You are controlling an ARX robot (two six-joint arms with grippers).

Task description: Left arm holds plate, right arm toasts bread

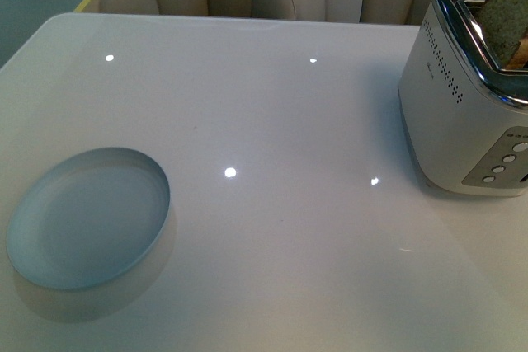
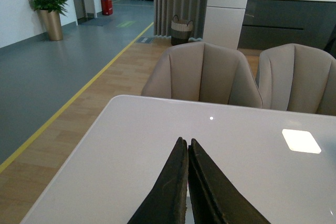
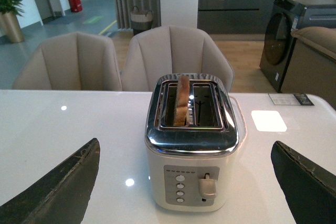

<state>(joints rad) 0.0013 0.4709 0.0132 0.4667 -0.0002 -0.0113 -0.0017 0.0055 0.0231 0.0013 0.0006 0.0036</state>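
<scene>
a glossy white tabletop point(image 1: 272, 121) fills the front view, dotted with ceiling-light reflections, with pale upholstered chairs point(image 2: 202, 74) pushed in along its far edge and an open office floor beyond.

the plate point(image 1: 87, 218) sits flat on the tabletop at about eight o'clock in the front view, bare, with nothing touching it. the toaster point(image 1: 470, 92) stands at about two o'clock, well apart from the plate. the bread point(image 3: 182, 99) stands upright in one of the toaster's two slots, its top poking above the chrome rim; the other slot looks empty. the lever point(image 3: 207, 186) on the toaster's front sits up in its track, so toasting is not running.

neither arm shows in the front view. the left hand point(image 2: 187, 153) is clenched, its two black wedges pressed together with nothing between them, pointing over bare tabletop. the right hand point(image 3: 185, 182) is released wide, one wedge to each side of the toaster and clear of it.

by my reading the bread is already loaded, and the toasting half is either yet to start or finished. the plate is not yet held; what remains includes the left hand taking it up and the slice coming out onto it.
</scene>
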